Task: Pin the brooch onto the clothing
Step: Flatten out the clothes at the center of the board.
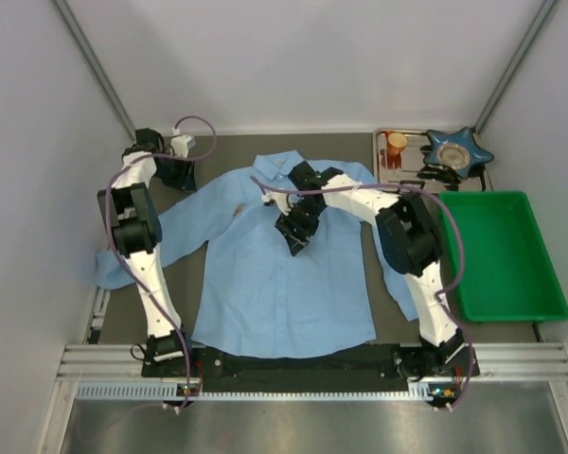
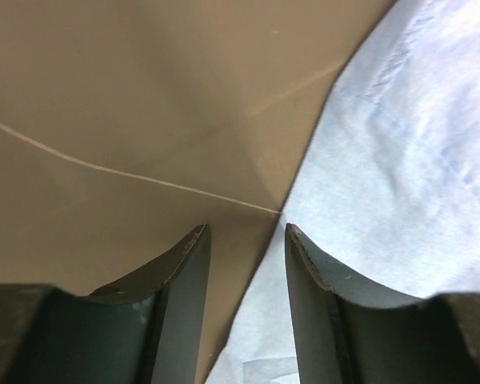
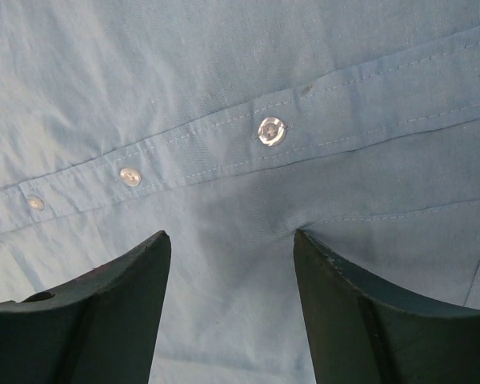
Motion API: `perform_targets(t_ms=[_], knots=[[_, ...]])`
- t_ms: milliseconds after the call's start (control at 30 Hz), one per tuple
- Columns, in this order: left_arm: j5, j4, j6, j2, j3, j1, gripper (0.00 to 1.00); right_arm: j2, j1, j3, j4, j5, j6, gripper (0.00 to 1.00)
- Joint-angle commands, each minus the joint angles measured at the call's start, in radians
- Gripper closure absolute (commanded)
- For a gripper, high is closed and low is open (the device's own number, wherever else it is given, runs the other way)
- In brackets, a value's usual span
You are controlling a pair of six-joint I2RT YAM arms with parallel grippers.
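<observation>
Two stand parted, empty — left tool (image 2: 248, 234), right tool (image 3: 232, 237); shirt (image 1: 284, 288) lies collar far, hem near.

The dark table (image 1: 229, 151) carries the spread light blue shirt (image 1: 275, 284), a green tray (image 1: 511, 315) and a metal tray (image 1: 379, 163)

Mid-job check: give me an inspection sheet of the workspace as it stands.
Surface: dark mat, mostly under the shirt.
Job's things: shirt spread flat, collar far; small tan item on its chest, possibly the brooch.
Clutter: green tray at right; beyond it metal tray with orange cup, blue star-shaped piece at its end.
Pincers: left pincer open at the shirt's edge; right pincer open over the button placket; nothing held.
Cables: purple cable looped along each arm.
Surroundings: white walls.
</observation>
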Motion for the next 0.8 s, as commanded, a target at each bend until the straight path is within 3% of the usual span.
perform_targets(t_ms=[0,300,533,700,767], knots=[[0.106,-0.026,-0.023,0.013,0.000,-0.012,0.52,-0.008,0.013,-0.091,0.009,0.035,-0.052,0.37],[0.026,-0.006,0.052,0.030,-0.062,-0.086,0.55,-0.051,-0.032,-0.148,-0.019,0.026,-0.060,0.37],[-0.172,-0.012,0.136,0.023,-0.135,-0.132,0.64,-0.042,-0.037,-0.119,-0.025,0.001,-0.047,0.37],[-0.258,-0.041,0.170,0.026,-0.162,-0.134,0.82,-0.015,-0.037,-0.098,-0.027,-0.019,-0.033,0.37],[-0.277,-0.059,0.178,0.035,-0.161,-0.135,0.95,-0.011,-0.037,-0.090,-0.027,-0.020,-0.027,0.37]])
